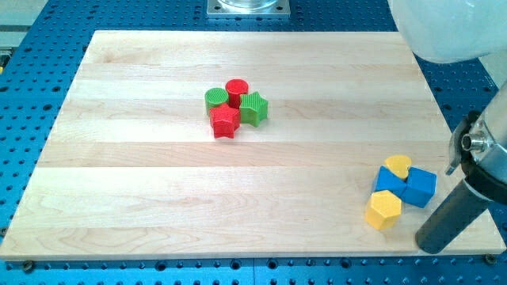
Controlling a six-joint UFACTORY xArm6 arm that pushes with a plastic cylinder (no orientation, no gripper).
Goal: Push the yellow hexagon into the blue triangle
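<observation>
The yellow hexagon point(383, 210) lies near the board's lower right corner. It touches the lower left side of a blue block point(388, 181) that looks like the blue triangle. A blue cube point(421, 188) sits against that block's right side, and a yellow heart-shaped block point(398, 165) sits against its top. My dark rod slants down from the view's right edge. My tip point(432, 244) rests near the board's bottom edge, to the right of and slightly below the yellow hexagon, with a clear gap between them.
A cluster sits at the board's upper middle: a green cylinder point(215, 98), a red cylinder point(237, 89), a green star point(253, 108) and a red star point(225, 121). The arm's white body point(444, 28) fills the top right corner. The board's right edge point(467, 158) is close.
</observation>
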